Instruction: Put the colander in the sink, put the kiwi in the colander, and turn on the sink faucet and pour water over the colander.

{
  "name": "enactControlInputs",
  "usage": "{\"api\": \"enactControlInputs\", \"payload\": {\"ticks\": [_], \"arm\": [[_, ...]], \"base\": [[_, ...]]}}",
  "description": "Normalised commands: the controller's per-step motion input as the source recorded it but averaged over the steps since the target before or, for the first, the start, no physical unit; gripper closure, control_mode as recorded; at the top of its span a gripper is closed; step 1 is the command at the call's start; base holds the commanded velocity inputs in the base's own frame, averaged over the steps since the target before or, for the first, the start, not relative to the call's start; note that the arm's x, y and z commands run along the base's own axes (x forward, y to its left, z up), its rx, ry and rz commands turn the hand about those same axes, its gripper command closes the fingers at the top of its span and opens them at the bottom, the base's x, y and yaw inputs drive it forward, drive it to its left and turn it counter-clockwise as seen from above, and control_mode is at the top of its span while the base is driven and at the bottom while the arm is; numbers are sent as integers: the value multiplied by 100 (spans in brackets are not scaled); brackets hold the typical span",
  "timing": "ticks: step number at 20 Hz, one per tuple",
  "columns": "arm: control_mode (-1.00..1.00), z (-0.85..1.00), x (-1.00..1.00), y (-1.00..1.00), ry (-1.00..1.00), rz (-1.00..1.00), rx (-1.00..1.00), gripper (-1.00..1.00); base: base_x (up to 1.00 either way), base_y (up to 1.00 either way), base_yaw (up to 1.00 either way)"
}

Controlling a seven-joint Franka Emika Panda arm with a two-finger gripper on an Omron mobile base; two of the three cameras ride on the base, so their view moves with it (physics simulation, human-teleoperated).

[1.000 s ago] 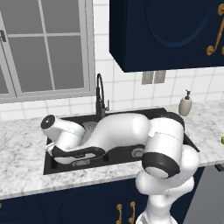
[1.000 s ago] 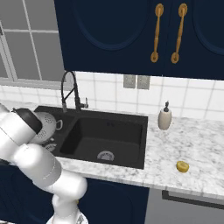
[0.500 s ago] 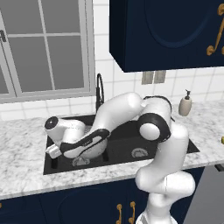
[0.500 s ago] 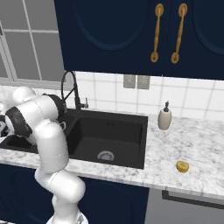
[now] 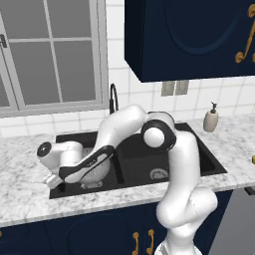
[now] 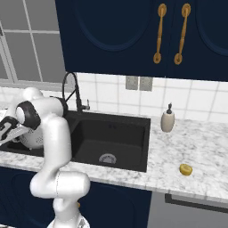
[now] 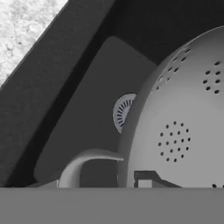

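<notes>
Lowered since a second ago, the arm now holds the colander inside the sink's left basin, lower left of frame; gripper clenched on its rim. Kiwi waits on the counter.

Colander crowding left basin; right basin seemingly open.

the colander sits in the sink's left basin, frame centre-left. the kiwi lies on the counter, lower right.
</notes>
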Motion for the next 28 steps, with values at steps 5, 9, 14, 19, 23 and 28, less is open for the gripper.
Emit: {"api": "enactControlInputs", "payload": {"ticks": [5,9,14,19,23,28], "arm": [[-100,-12,46,5,7,3,-8,100],[-100,-6,33,0,10,2,-1,100],[-100,-6,2,-10,3,4,0,100],[-100,-5,-1,-41,0,5,5,100],[-100,-7,0,-44,0,5,16,100],[-100,-15,0,-36,0,4,20,100]], "base": [[0,0,0],[0,0,0],[0,0,0],[0,0,0],[0,0,0],[0,0,0]]}}
